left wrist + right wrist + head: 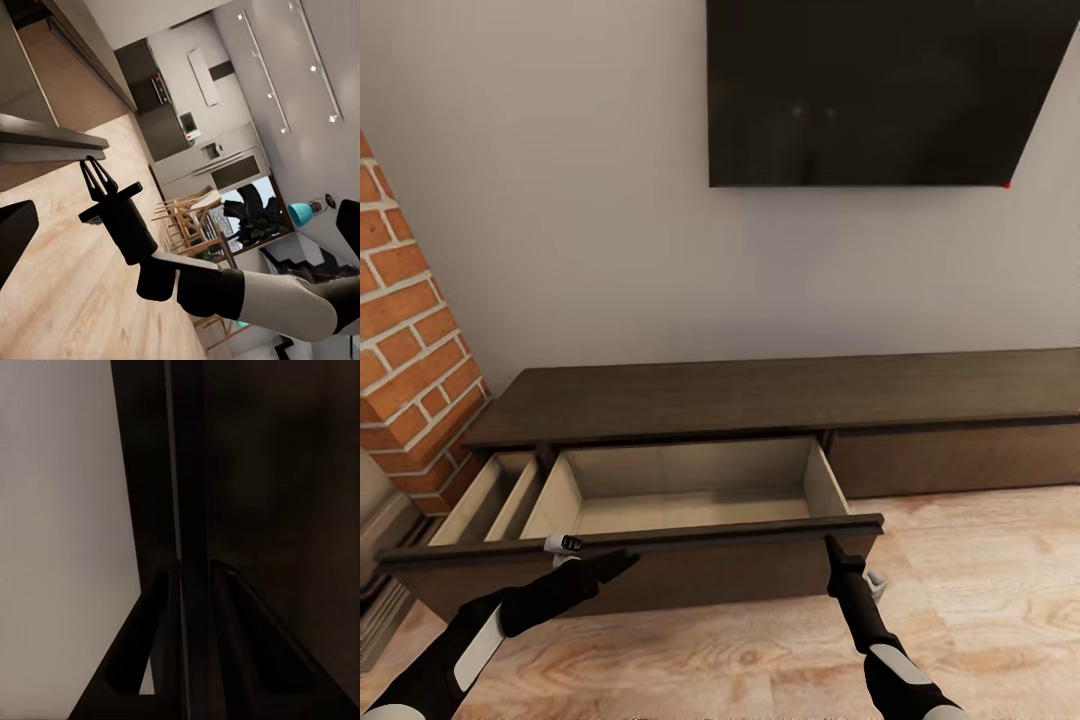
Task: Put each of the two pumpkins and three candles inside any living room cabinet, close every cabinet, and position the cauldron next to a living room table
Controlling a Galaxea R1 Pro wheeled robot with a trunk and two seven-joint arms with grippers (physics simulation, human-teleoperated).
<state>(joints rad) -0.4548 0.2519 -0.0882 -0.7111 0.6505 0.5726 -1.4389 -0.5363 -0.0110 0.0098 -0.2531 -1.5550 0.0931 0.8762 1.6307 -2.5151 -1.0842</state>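
The cabinet (780,395) is a long, low dark-brown unit against the wall. Its wide drawer (690,500) is pulled out, and I see nothing inside it. A narrower drawer (490,495) to its left is also out. My right gripper (830,545) is nearly shut against the outside of the drawer front (660,585), just under its top edge; the right wrist view shows that gripper (193,566) with both fingers in front of the panel (187,472). My left gripper (605,568) hovers open just before the same front, its fingers (13,240) far apart, looking across at the right gripper (97,178).
A dark TV (880,90) hangs on the wall above the cabinet. A brick column (405,330) stands at the left end. Light wood floor (980,600) stretches to the right. Kitchen units and dining chairs (187,217) lie far off in the left wrist view.
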